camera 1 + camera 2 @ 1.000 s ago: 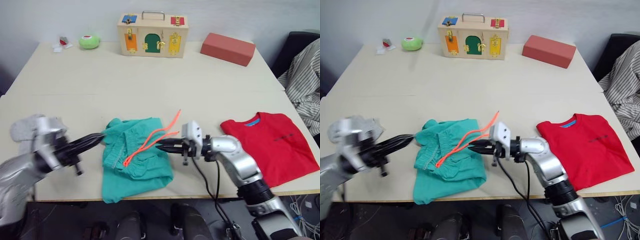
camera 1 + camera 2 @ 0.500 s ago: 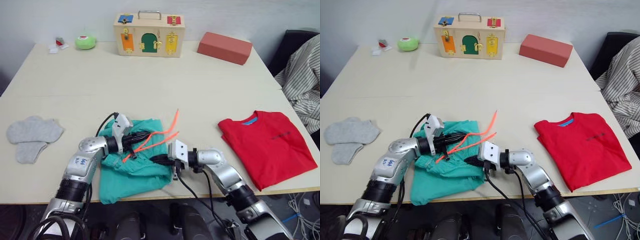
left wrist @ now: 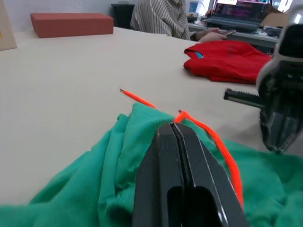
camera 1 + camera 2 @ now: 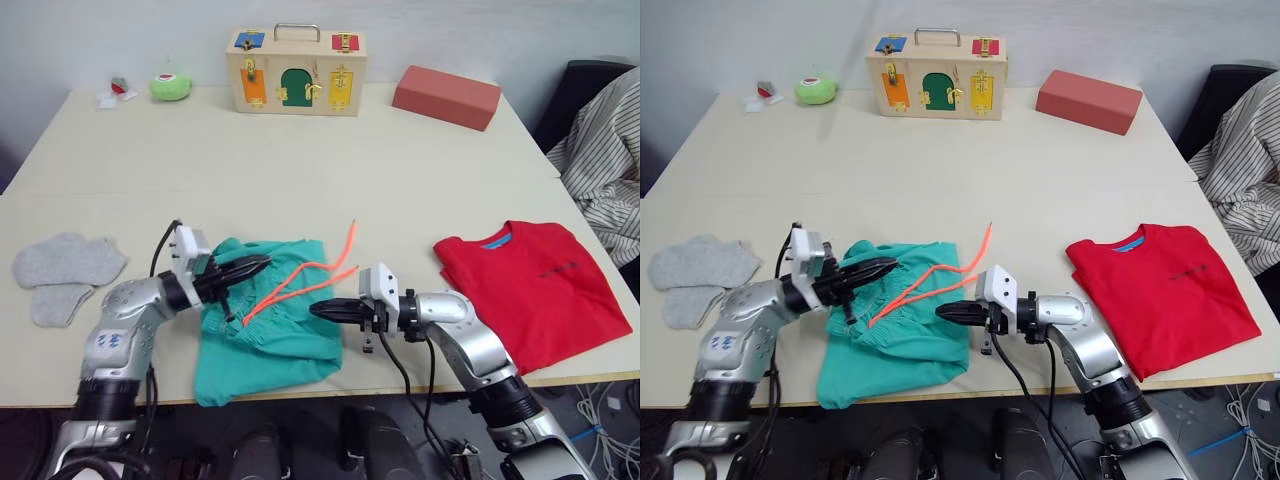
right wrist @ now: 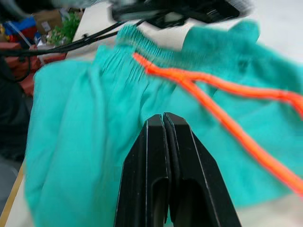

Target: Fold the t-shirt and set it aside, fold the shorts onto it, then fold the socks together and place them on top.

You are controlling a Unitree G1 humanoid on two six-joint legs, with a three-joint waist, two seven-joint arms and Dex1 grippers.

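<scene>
A pale table holds laundry and a few toys. Near the front edge, left of centre, the teal-green shorts lie crumpled, their orange drawstring trailing out to the right and toward the far side.

The left gripper hangs low at the shorts' far-left corner, over the gathered waistband, its two black fingers pressed together with no cloth between them. The right gripper points left at the shorts' right edge, just beside the drawstring, fingers likewise pressed together and holding nothing.

The red t-shirt lies folded near the table's right edge, well apart from the shorts, blue neck label facing the far side. The grey socks lie side by side near the left edge.

Along the far edge stand a wooden latch box with a metal handle, a salmon-red block to its right, and a small green toy to its left. A person in a striped shirt sits beyond the table's right side.
</scene>
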